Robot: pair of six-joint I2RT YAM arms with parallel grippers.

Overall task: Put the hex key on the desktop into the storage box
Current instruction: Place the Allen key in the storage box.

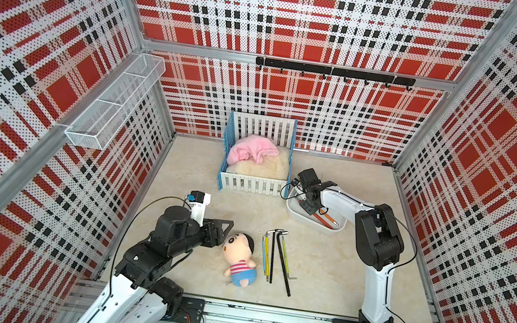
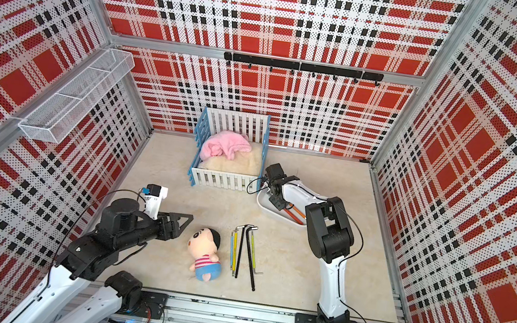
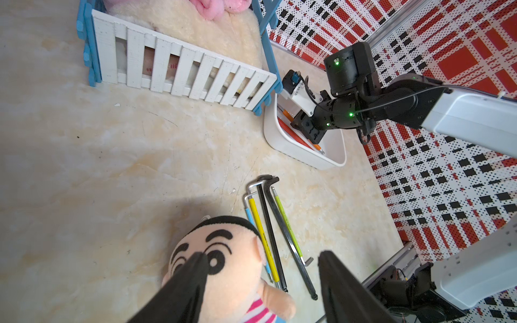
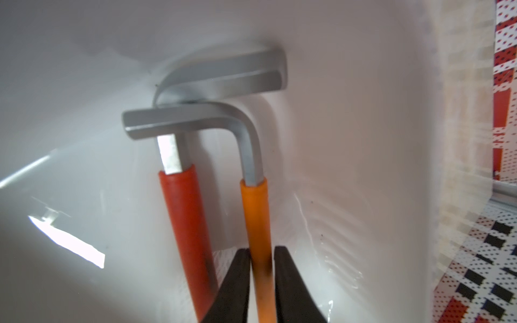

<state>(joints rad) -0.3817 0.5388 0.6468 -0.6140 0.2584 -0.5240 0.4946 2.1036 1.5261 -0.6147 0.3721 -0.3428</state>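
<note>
Nearest us, the left end effector (image 3: pixel 263 254) hangs over the table (image 1: pixel 196 174) at the head of a plush doll (image 1: pixel 238 253). Its fingers (image 3: pixel 190 282) stand apart, with nothing between them.

Just to the right of the doll, we see five loose hex keys (image 1: pixel 272 258) lying close together on the table. All but the green one have their bent ends pointing away from us. From the doll outward they are blue-sleeved, yellow-sleeved, plain black, a longer black one, and a green-sleeved one lying along it.

Farther back and to the right sits the storage box (image 3: pixel 334 148), close to the front right corner of the crib (image 1: pixel 252 184). The right end effector (image 4: pixel 261 249) reaches down into the box. Its fingers sit tight on either side of an orange-sleeved hex key (image 4: pixel 254 212), which lies inside the box with its bent end toward the box wall. We cannot tell whether the fingers are pressing on the sleeve or are just clear of it. A red-sleeved hex key (image 4: pixel 184 212) lies in the box right beside the orange one, and their bent ends overlap.

Inside the crib, a pink blanket (image 1: pixel 251 152) is bunched on a cream fleece (image 1: pixel 266 170). Beyond it, a black hook rail (image 1: pixel 333 71) runs along the back wall, and a wire-mesh basket (image 1: pixel 116 103) hangs on the left wall.
</note>
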